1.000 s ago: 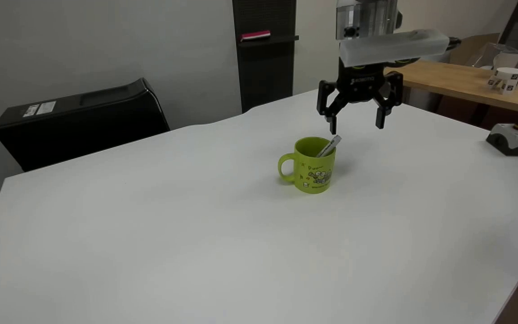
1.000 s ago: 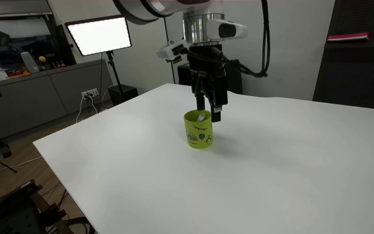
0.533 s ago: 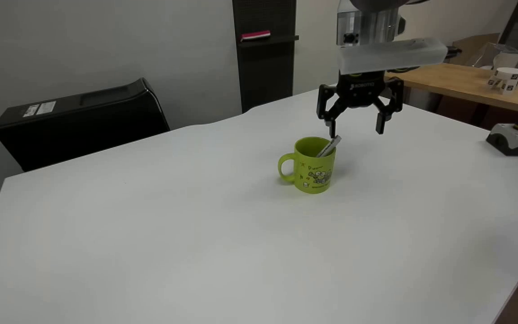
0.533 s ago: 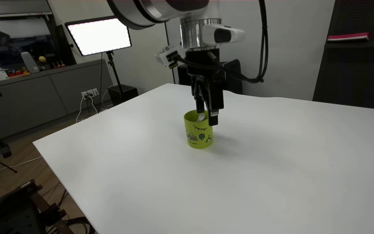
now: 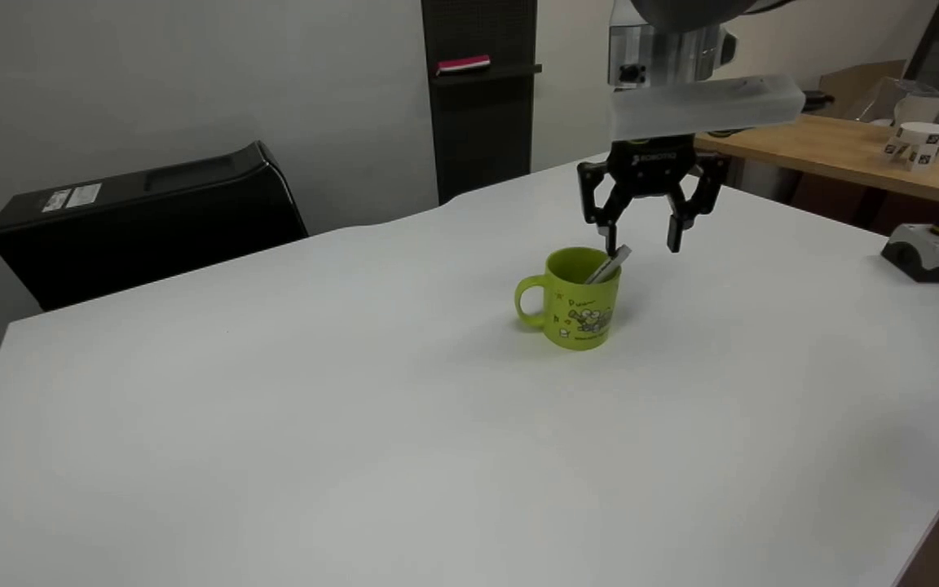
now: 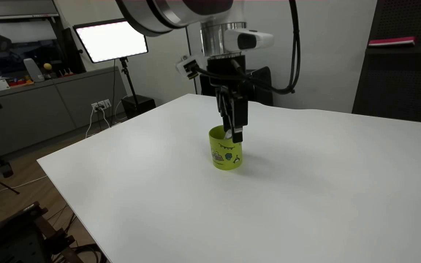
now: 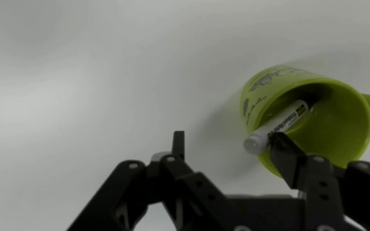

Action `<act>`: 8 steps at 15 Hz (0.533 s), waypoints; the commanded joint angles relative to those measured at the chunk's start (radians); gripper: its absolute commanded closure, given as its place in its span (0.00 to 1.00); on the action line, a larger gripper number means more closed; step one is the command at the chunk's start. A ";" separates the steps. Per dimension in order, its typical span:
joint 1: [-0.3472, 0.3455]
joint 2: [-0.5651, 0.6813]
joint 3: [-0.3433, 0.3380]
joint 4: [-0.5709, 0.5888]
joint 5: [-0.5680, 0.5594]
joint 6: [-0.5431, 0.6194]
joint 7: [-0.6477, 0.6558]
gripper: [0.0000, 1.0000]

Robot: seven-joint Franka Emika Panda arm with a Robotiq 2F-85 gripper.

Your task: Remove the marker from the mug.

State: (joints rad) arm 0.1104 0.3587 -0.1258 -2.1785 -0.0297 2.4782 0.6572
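The lime-green mug (image 5: 582, 314) stands upright on the white table; it also shows in an exterior view (image 6: 226, 157) and the wrist view (image 7: 339, 125). The white marker (image 5: 610, 266) leans in it, its white end sticking out over the rim (image 7: 279, 123); its dark end is down inside the mug. My gripper (image 5: 642, 246) is partly open just above the rim. In the wrist view, the gripper (image 7: 227, 135) has its right fingertip against or very near the marker's exposed end, at the rim. The left fingertip is apart from the marker, over the table. In an exterior view, a finger partly hides the marker (image 6: 228, 135).
A black box-shaped device (image 5: 152, 216) stands beyond the table edge. A grey-and-black box (image 5: 936, 253) sits at the table's far right. A wooden table (image 5: 804, 147) with paper cups is behind. A lamp panel (image 6: 112, 40) stands at the back.
My gripper has come down to the mug's rim and its fingers have drawn somewhat closer together. The mug, with the marker in it, has shifted slightly in both exterior views.
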 commanded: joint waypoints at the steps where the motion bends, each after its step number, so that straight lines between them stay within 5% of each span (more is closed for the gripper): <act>1: 0.018 -0.004 -0.017 -0.008 -0.041 0.002 0.068 0.62; 6: 0.016 0.001 -0.022 -0.004 -0.065 -0.006 0.088 0.95; 8: 0.015 -0.001 -0.022 -0.005 -0.064 -0.007 0.088 0.93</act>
State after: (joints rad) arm 0.1129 0.3578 -0.1325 -2.1775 -0.0623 2.4783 0.6952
